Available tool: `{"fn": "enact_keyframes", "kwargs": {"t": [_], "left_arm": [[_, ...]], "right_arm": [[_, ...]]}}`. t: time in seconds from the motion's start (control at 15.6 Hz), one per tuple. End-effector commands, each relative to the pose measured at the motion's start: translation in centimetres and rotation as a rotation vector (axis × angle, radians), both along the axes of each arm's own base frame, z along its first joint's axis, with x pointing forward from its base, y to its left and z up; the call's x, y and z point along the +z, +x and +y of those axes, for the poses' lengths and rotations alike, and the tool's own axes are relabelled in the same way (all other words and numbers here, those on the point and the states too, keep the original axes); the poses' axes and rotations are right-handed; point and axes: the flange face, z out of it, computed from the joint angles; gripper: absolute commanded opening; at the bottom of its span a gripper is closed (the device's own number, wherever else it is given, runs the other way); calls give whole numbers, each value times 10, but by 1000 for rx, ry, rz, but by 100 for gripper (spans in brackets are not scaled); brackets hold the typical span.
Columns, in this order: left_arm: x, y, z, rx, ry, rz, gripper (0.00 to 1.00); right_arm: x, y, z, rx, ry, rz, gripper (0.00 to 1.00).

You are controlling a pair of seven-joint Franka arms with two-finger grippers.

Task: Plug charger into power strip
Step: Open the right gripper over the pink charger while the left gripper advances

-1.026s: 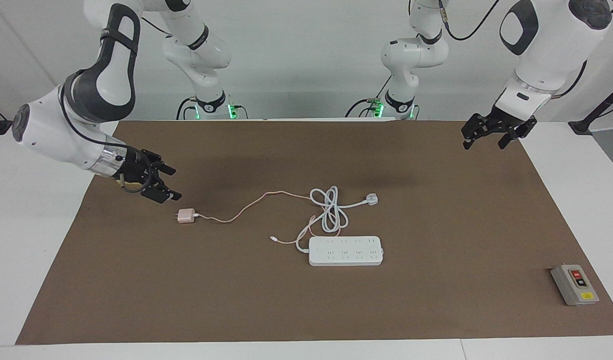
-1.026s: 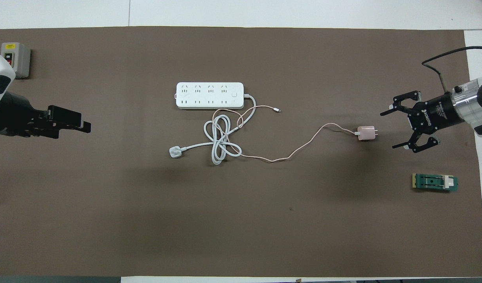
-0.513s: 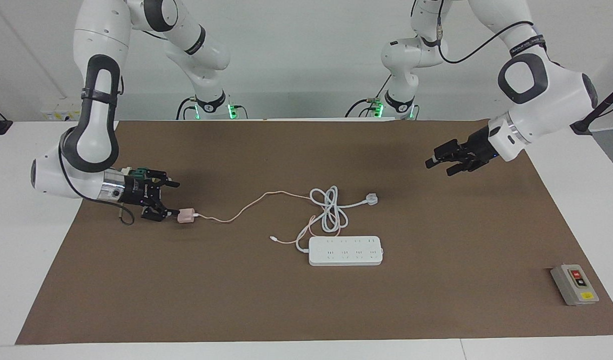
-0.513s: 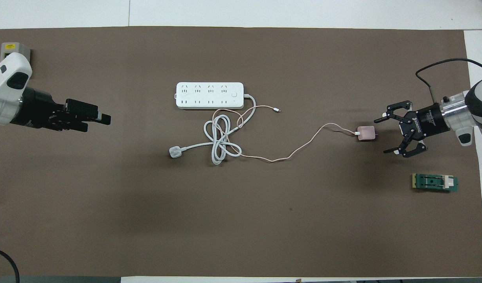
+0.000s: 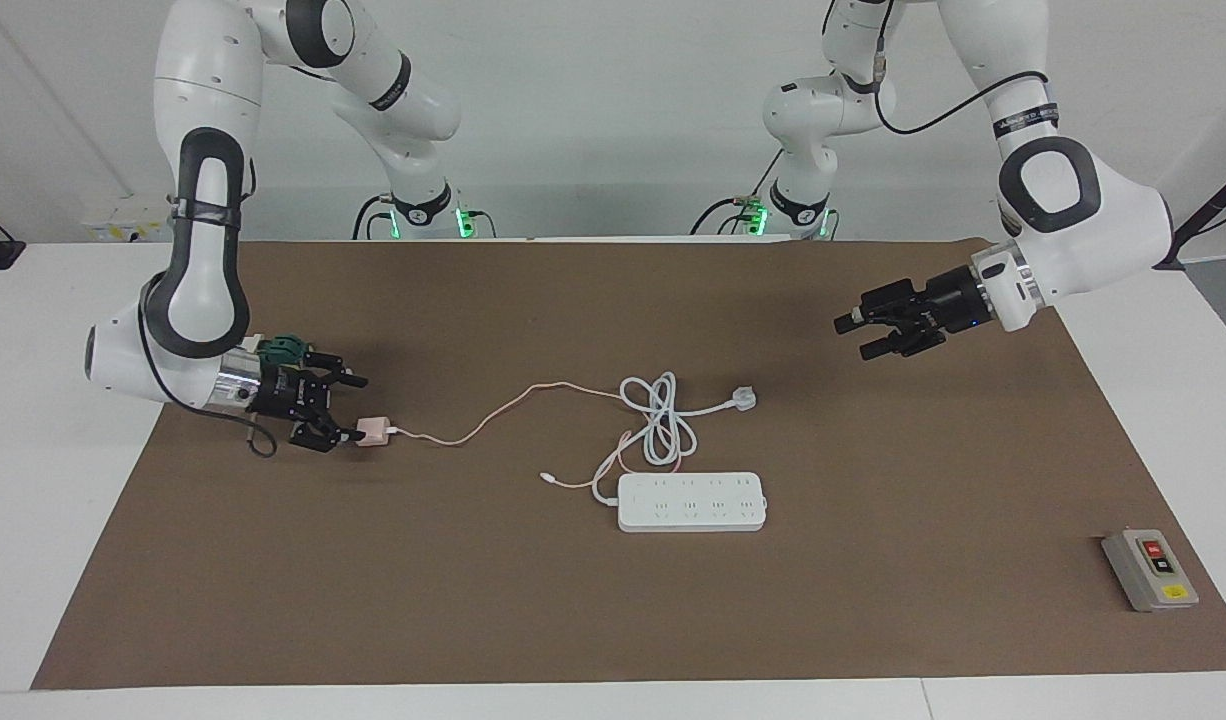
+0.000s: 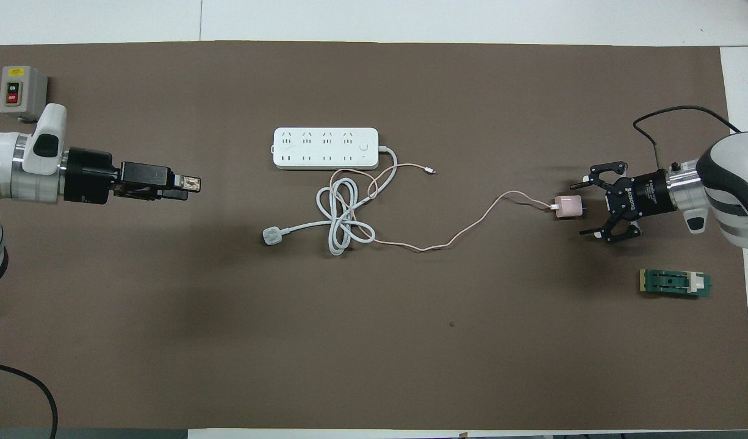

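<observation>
The right claw is sitting low at the right arm's end of the tabletop, its fingers spread wide and reaching around the prong end of the charger without gripping it. The pink cube is lying on its side between the fingertips, not yet lifted, and its thin pink cable is trailing toward the middle, where it is tangling with the strip's coiled white cord. The power strip is lying flat, well apart from the charger and farther from the robots than the coil.

To do this grasp well, the claw should probably be closing squarely on the cube's flat sides, leaving the prongs free and pointing in toward the palm, then lifting gently so the cable is not dragging the coil.

The left claw is hovering over bare tabletop toward the left arm's end, fully open and holding nothing.
</observation>
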Motion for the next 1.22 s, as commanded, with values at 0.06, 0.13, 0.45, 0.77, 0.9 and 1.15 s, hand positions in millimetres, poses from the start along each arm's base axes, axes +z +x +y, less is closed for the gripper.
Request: {"fn": "enact_keyframes", "kwargs": {"t": [0.06,0.13,0.45,0.77,0.9,1.15], "left_arm": [[-11,3,0,26,-130,29,100],[-14,5,0,29,-153,41,100],[-19,11,2,53,-226,61,100],[-21,26,-5,74,-268,52,100],[-22,30,-11,99,-293,47,100],[-29,29,-22,87,-321,69,100]], "right_arm": [[-14,-6,4,-17,16,-39,100],[-19,-9,4,0,18,-55,100],[-24,-12,4,5,16,-63,20],[-20,-7,9,18,8,-79,0],[-13,-2,10,13,8,-81,0],[27,24,36,23,21,-46,0]]}}
